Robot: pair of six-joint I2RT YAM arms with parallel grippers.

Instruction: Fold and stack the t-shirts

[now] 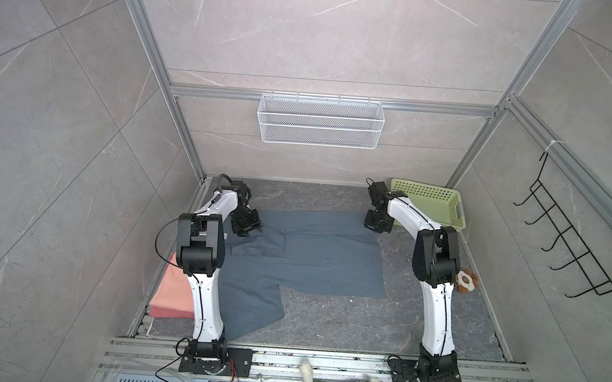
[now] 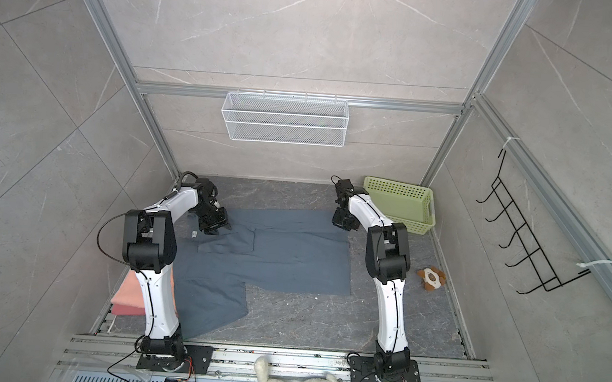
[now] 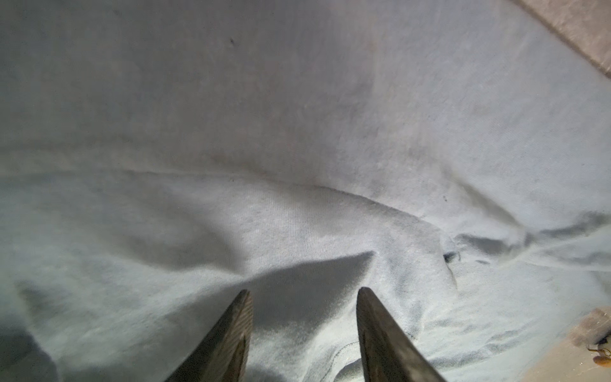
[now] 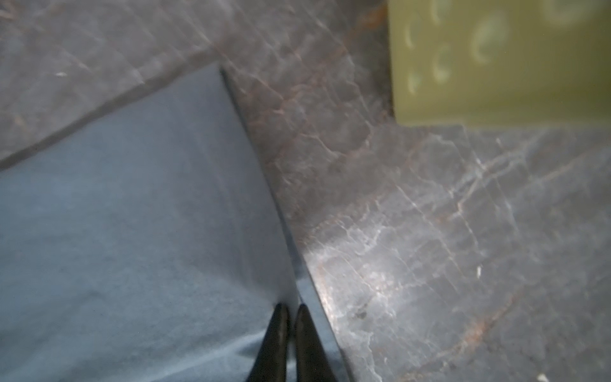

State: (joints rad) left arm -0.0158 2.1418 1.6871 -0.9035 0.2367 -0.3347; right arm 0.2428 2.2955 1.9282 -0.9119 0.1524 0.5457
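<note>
I've got the blue shirt (image 1: 314, 259) spread flat on the table (image 1: 325, 322), one sleeve trailing near my left arm. The left gripper (image 3: 304, 289) is just over its far left part, jaws well apart. The right gripper (image 4: 294, 306) is at the far right edge, jaws a sliver apart; whether it's pinching cloth, I can't tell. The pink shirts (image 1: 172, 293) are stacked at the near left.

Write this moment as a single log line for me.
left pincer: open over blue-grey shirt | right pincer: nearly closed at that shirt's edge, grip unclear | pink shirts: folded, at left
</note>
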